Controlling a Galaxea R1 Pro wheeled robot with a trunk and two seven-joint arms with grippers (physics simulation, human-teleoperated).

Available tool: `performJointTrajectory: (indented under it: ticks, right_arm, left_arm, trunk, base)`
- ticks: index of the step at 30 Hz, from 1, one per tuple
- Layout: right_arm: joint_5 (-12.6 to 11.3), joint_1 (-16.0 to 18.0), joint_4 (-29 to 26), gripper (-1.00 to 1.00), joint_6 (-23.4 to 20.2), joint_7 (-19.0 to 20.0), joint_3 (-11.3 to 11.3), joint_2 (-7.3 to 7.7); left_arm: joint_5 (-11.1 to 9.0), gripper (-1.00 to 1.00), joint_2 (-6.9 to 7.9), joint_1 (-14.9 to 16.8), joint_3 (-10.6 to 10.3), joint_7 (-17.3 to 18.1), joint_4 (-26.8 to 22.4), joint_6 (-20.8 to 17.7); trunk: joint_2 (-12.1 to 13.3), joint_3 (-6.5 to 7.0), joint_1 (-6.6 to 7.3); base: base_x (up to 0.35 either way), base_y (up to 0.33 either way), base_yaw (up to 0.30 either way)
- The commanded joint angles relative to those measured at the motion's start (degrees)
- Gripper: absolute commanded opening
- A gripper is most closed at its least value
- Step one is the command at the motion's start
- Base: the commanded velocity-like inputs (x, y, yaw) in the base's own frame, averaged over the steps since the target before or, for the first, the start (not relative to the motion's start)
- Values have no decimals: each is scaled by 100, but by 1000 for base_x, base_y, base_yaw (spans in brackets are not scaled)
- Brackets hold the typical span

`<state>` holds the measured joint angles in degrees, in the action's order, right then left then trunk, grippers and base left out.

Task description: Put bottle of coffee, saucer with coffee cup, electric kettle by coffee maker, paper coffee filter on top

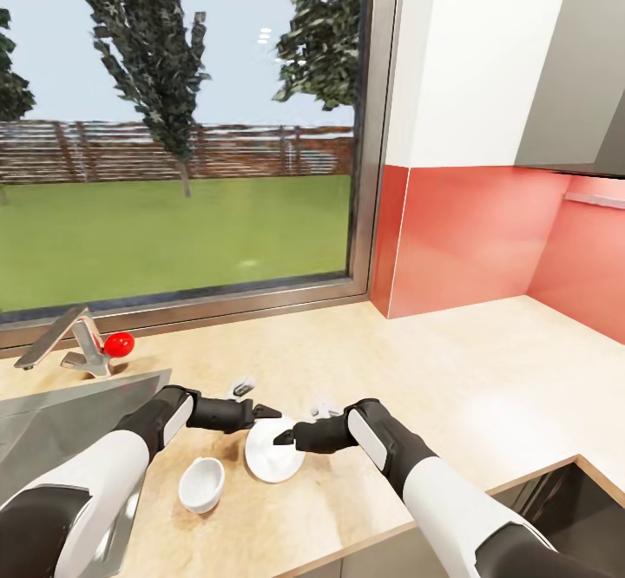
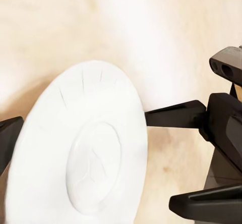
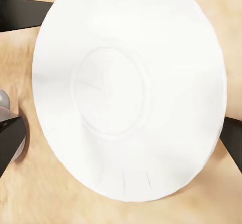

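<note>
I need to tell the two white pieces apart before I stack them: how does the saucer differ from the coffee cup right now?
The saucer is flat and wide; the coffee cup is deeper and narrower across. The saucer lies between the left gripper and the right gripper, while the coffee cup sits apart, nearer the sink, with no gripper at it. Both are plain white, but the cup rests on the countertop and the saucer is held above it.

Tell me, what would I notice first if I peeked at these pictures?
Probably the white saucer held above the countertop, with the left gripper and right gripper meeting over it. Beside it sits a white cup, and behind, a big window shows green grass and trees.
</note>
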<state>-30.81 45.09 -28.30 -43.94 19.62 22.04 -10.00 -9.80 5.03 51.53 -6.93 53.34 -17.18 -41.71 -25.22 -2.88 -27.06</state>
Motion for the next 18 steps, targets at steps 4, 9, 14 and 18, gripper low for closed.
performJointTrajectory:
  ticks: [4,9,14,18]
  right_arm:
    - [75,2,8,100,-27,7,20,0]
    - [75,1,8,100,-27,6,20,0]
    - [75,0,8,100,-31,7,20,0]
    - [75,-1,8,100,-32,5,20,0]
  left_arm:
    - [-54,100,7,6,-57,91,-5,-38]
    - [-49,100,7,6,-62,155,-2,-40]
    - [-49,-100,7,6,-68,167,-4,-41]
    - [-48,-100,7,6,-64,168,-5,-39]
  trunk:
    - [-11,-15,-4]
    - [-11,-15,-4]
    - [-11,-15,-4]
    - [-11,-15,-4]
  base:
    - [0,0,0]
    - [0,0,0]
    - [0,0,0]
    - [0,0,0]
